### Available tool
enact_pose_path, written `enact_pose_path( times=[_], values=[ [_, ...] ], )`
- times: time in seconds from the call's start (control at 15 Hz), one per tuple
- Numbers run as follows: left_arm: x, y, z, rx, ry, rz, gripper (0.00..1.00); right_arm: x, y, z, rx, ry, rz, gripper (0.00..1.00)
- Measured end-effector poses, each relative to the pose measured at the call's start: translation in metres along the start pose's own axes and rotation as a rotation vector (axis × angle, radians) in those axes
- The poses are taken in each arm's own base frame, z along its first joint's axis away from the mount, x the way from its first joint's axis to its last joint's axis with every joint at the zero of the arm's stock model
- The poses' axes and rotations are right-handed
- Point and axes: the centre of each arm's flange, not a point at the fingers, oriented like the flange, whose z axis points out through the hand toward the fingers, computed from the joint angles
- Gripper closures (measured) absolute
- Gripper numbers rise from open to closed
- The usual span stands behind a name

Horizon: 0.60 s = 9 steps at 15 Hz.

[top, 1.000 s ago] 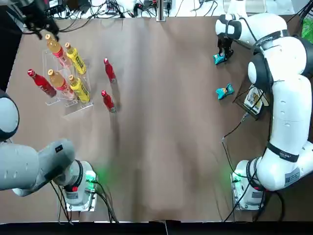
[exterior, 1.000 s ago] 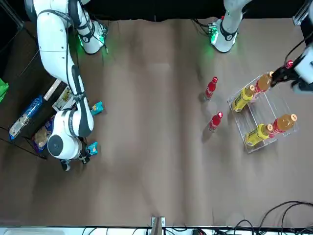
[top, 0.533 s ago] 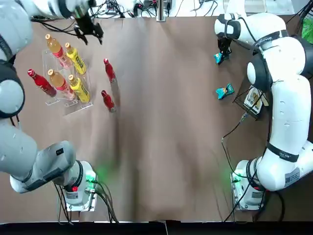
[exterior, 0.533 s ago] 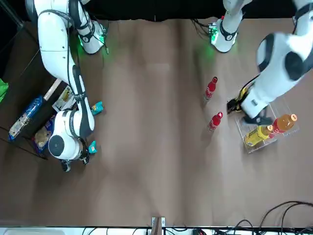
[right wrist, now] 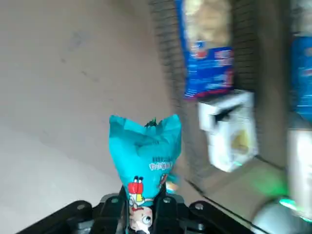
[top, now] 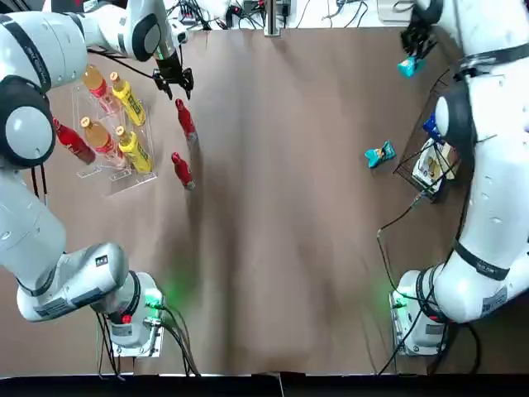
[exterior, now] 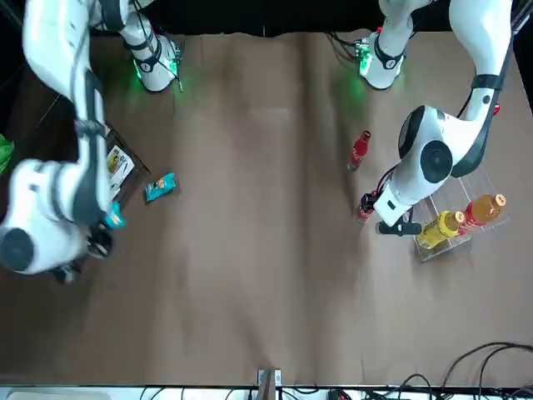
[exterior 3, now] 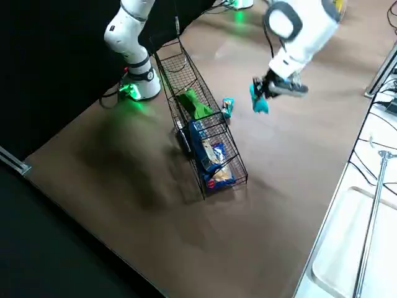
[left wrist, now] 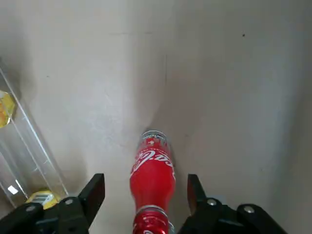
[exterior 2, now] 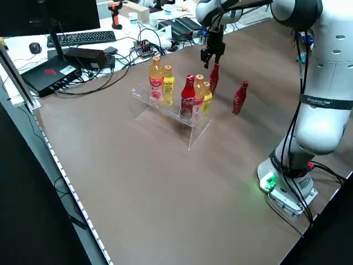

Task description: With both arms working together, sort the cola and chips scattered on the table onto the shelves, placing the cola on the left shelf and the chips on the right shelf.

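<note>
Teal chips packet (right wrist: 145,151) clamped in right pincer (right wrist: 146,207) | left pincer (left wrist: 146,195) apart, straddling cola bottle (left wrist: 152,170)

The overhead camera looks straight down on the table (top: 281,207), arm bases at its lower edge. The front camera faces them from across, so sides swap. Both share the clear left shelf (top: 107,124) and the loose chip packet (top: 379,154). One raised side camera looks diagonally over that shelf, the other over the black right shelf (exterior 3: 205,143). Each wrist camera sits close above its own fingers; the right one looks blurred, probably from motion.
</note>
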Motion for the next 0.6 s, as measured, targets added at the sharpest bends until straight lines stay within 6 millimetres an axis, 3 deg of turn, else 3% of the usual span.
enact_pose_path(
  times=[0.2,0.33,0.4,0.6],
  values=[
    [-0.002,0.002,0.001,0.003,-0.004,-0.024,0.26,-0.008,0.077,-0.07,-0.036,-0.022,-0.091,0.78],
    [-0.005,0.002,0.006,0.008,-0.015,-0.036,0.32,-0.019,0.127,-0.104,-0.081,-0.032,-0.165,0.79],
    [-0.01,0.002,0.011,0.016,-0.029,-0.042,0.38,-0.028,0.169,-0.124,-0.129,-0.059,-0.231,0.79],
    [-0.016,0.001,0.012,0.031,-0.052,-0.046,0.41,-0.027,0.201,-0.137,-0.165,-0.051,-0.241,0.79]
  ],
)
